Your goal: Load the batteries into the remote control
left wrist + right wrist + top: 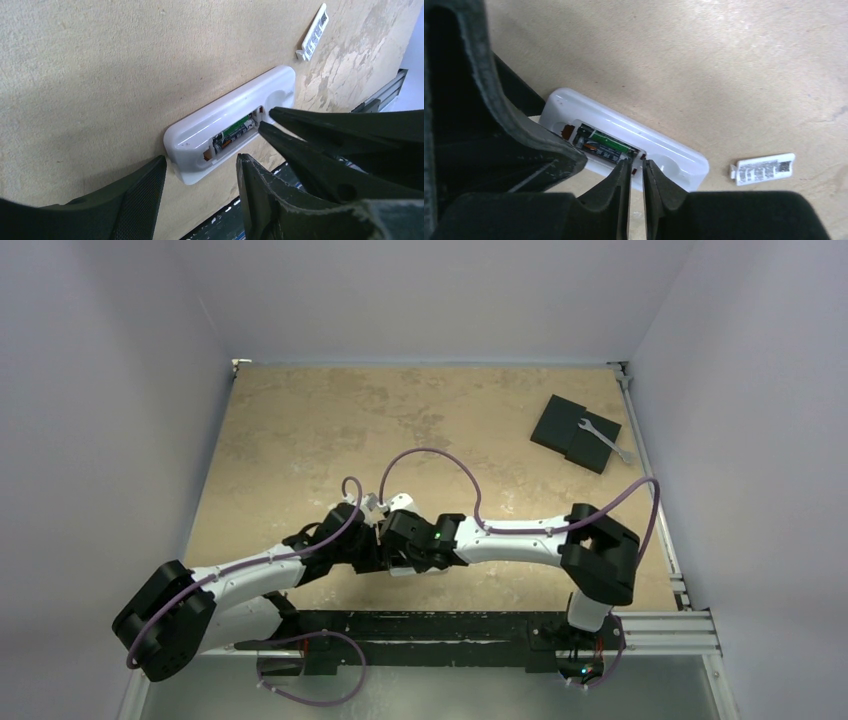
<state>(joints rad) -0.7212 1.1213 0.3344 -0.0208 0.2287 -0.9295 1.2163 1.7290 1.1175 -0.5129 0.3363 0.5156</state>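
The white remote control (225,117) lies face down on the tan table, its battery bay open; it also shows in the right wrist view (664,150). Two batteries (234,131) lie side by side in the bay, one with a green label (611,141) and one dark (600,153). My left gripper (200,187) is part shut, its fingers against both sides of the remote's near end. My right gripper (636,167) is shut, empty, its tips at the bay's end by the batteries. In the top view both grippers (385,540) meet and hide the remote.
The white battery cover (764,169) lies loose on the table beyond the remote, also in the left wrist view (315,32). A black flat pad (570,425) with a silver wrench (605,440) sits at the far right. The black front rail (430,625) runs close in front of the remote.
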